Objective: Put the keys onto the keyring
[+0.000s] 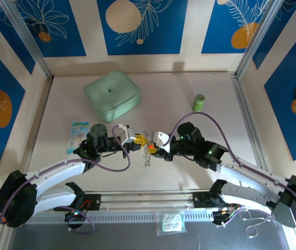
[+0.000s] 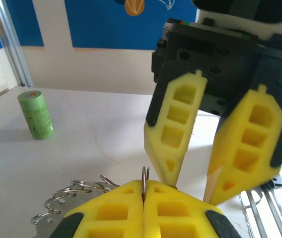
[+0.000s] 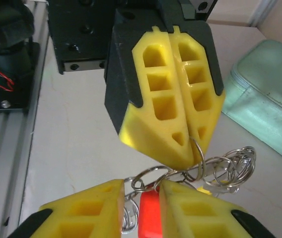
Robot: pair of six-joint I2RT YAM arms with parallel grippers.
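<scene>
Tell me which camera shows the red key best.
Right wrist view: the red key sits large and sharp between the right hand's fingers. The top external view reduces it to a tiny red speck.

Pale table (image 1: 216, 135): mint case (image 1: 111, 95), green roll (image 1: 199, 102), packet (image 1: 78, 129).

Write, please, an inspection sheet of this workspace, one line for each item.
Surface: pale table, no spill seen.
Job's things: keyring pinched at its ring, chain trailing; red key at the ring.
Clutter: mint case, green roll, small packet, clear bag.
Hands: left hand shut on the keyring; right hand partly open around the red key, tips facing.
Cables: purple cables loop beside the arms.
Surroundings: blue leaf-print panels.
</scene>
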